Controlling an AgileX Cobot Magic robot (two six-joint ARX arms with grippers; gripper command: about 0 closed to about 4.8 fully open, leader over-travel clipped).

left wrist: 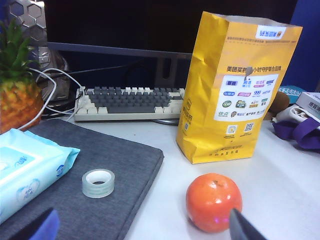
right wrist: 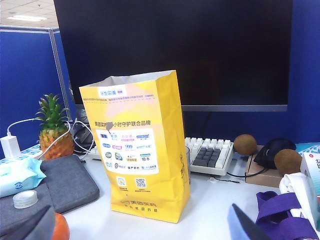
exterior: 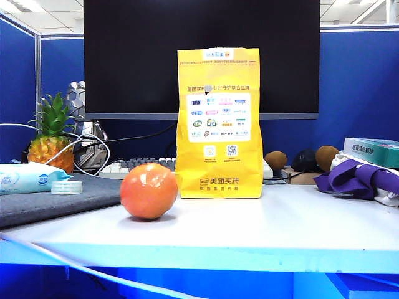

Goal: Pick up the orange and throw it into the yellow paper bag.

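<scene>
Low in the exterior frame, left of centre: orange [exterior: 149,190] on the white table [exterior: 280,224], round, no long axis to tell, stem dimple facing up in the left wrist view [left wrist: 214,201]. Just right of it and a little behind: yellow paper bag [exterior: 219,123], upright, long axis vertical, printed panel facing the camera, top open in the right wrist view [right wrist: 137,145]. Apart, not touching. Left claw [left wrist: 140,227] spread wide, holding nothing, tips at the lower corners of its own frame, orange near one tip. Right claw [right wrist: 145,227] likewise wide apart and empty. Further left, grey pad [exterior: 68,196] with tape roll [exterior: 66,187]; pineapple [exterior: 51,137] behind.
</scene>
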